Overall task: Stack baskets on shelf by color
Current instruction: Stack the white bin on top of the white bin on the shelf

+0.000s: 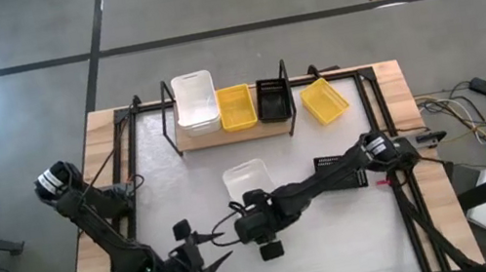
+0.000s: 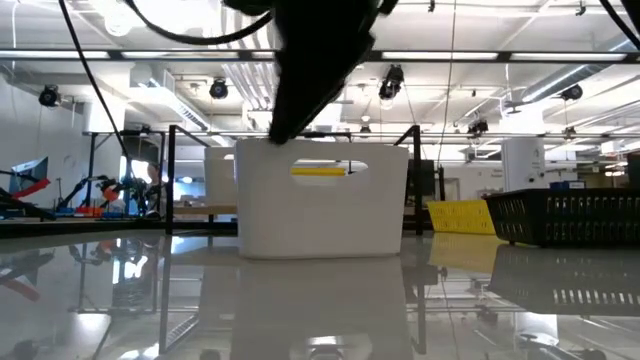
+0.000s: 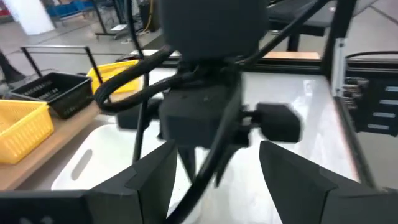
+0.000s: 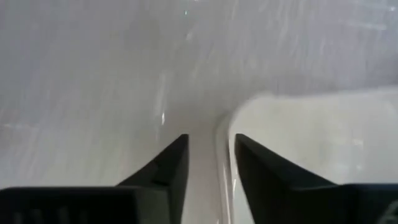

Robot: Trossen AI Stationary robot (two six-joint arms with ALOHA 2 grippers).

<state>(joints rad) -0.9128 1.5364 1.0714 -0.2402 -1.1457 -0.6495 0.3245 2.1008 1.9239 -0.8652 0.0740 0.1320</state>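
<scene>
White basket (image 1: 248, 177): mid-table, light, stiff, slick plastic; pinch its thin rim.
Right gripper (image 4: 210, 163): straddles that rim, fingers parted.
Left gripper (image 1: 207, 261): open, near front edge.

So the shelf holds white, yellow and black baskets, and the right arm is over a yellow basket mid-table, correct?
Not quite. The basket mid-table under the right gripper is white, not yellow; the high view shows it. The shelf does hold white, yellow and black baskets.
</scene>
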